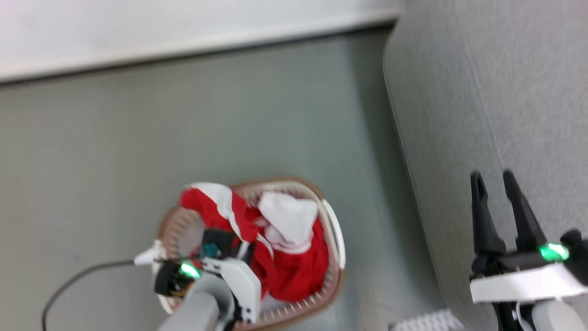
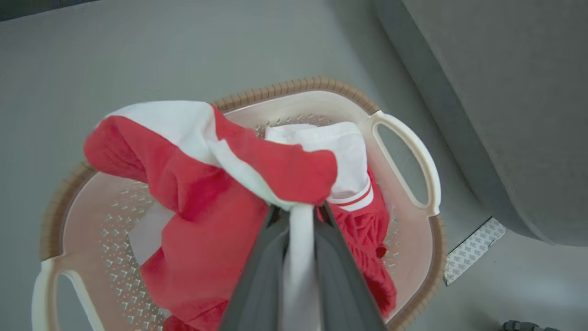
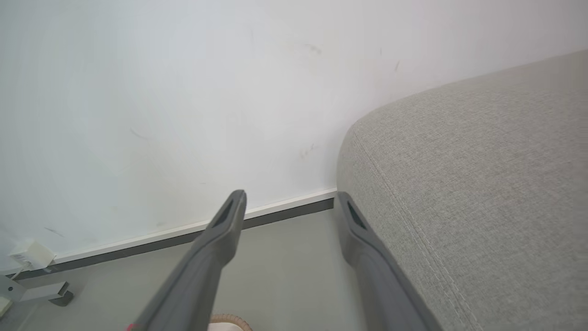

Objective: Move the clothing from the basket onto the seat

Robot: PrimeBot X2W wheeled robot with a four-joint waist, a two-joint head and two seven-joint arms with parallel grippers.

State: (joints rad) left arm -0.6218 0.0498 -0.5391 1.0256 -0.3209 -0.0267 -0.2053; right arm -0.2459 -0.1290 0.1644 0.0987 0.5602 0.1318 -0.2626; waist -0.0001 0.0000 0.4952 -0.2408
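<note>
Down in the basket, the left gripper has its two dark fingers pinched almost together on a white strip of the clothing. The red-and-white fabric bunches up over the fingertips, and one fold reaches out past the brown rim. A second piece, white with a thin red stripe near its hem and red mesh below, lies lower against the wall beside one handle. The basket stands on the grey floor, near the rounded edge of the seat with a strip of floor between them. The right gripper hangs over the seat with its fingers spread wide and nothing between them. In the right wrist view they point toward the white wall and the skirting board, close to the seat's corner. A thin dark cable curves in from the lower left toward the basket.
</note>
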